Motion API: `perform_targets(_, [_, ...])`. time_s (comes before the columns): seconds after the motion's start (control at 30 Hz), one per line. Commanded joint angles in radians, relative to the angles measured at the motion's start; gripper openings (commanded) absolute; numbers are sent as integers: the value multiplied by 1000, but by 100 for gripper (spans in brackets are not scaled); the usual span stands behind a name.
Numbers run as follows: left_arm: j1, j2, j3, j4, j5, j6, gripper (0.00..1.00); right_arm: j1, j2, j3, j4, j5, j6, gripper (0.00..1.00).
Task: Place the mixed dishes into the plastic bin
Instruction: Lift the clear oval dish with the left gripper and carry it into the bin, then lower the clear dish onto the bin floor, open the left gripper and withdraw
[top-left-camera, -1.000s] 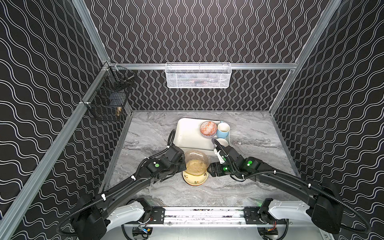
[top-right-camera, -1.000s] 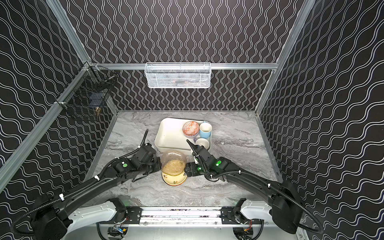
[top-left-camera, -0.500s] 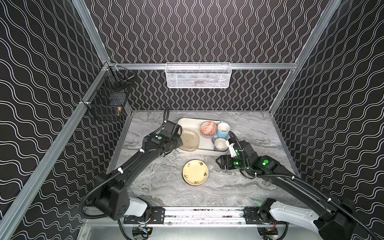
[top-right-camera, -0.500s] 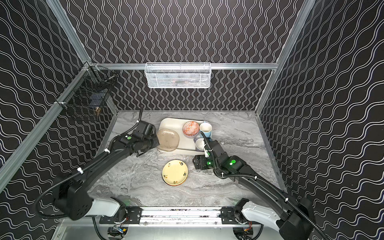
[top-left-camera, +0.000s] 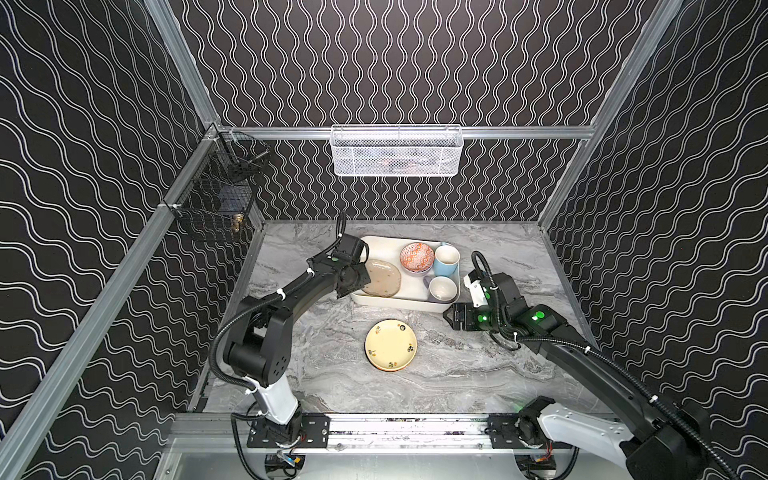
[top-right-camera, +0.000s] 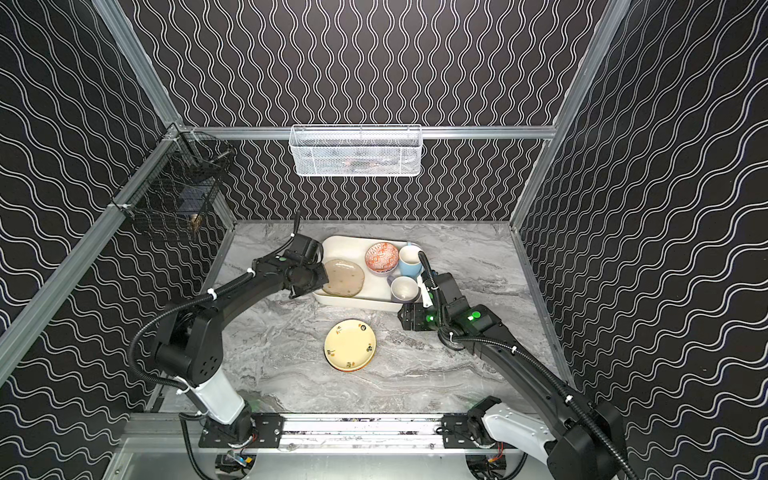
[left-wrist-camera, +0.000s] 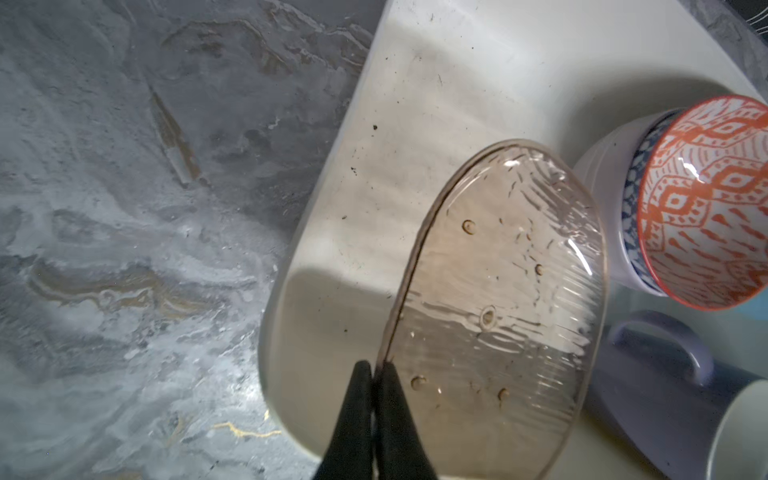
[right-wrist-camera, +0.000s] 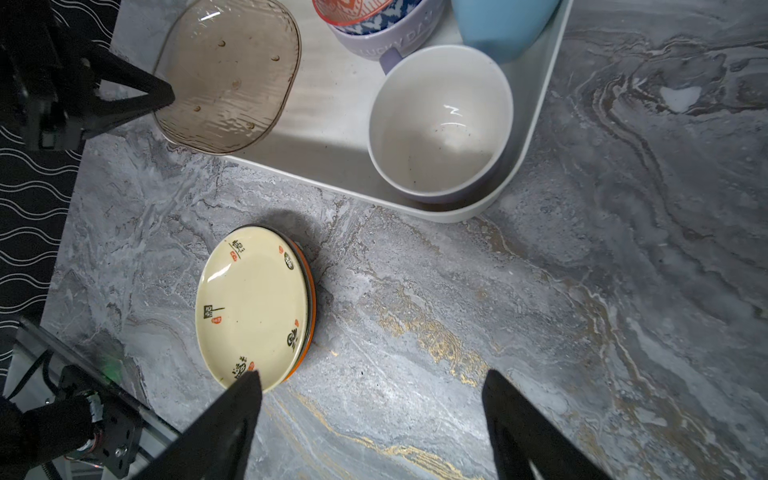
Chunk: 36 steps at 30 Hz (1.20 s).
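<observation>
Right pincer (right-wrist-camera: 370, 382) spread wide, empty, over table (top-left-camera: 457, 374). Plate stack (right-wrist-camera: 253, 307), tan-gold patterned one on top and orange edge under it, sits on the table near one of its fingertips. Plastic bin (top-left-camera: 395, 302) just beyond it. Left pincer (left-wrist-camera: 376, 368) pinches the rim of a smoky clear plate (left-wrist-camera: 498, 311), tilted over the bin floor. Past its tips, inside the bin: lavender mug (top-left-camera: 442, 288), orange-white bowl (top-left-camera: 417, 257), light-blue mug (top-left-camera: 446, 259).

Robot test cell in a lab: aluminium frame (top-left-camera: 498, 132), black wavy-patterned wall panels (top-left-camera: 395, 62), marble-look tabletop (top-left-camera: 457, 374), two robot arms (top-left-camera: 291, 295) bolted to a front rail (top-left-camera: 407, 428)
</observation>
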Motion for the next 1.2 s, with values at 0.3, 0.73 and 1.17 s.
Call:
perform_targets(0.3, [30,167,96,68,85,-2,0,-39,36,31,-15,-15,-34,85])
perform_targets(0.73, [34,172,83,80,120,-5,53,-54,43,27,-10,-31,-38,85])
perform_targets(1.17, [34,-132,-107,90,195,-8,61,-45,47,12,-16,-79,-23,56])
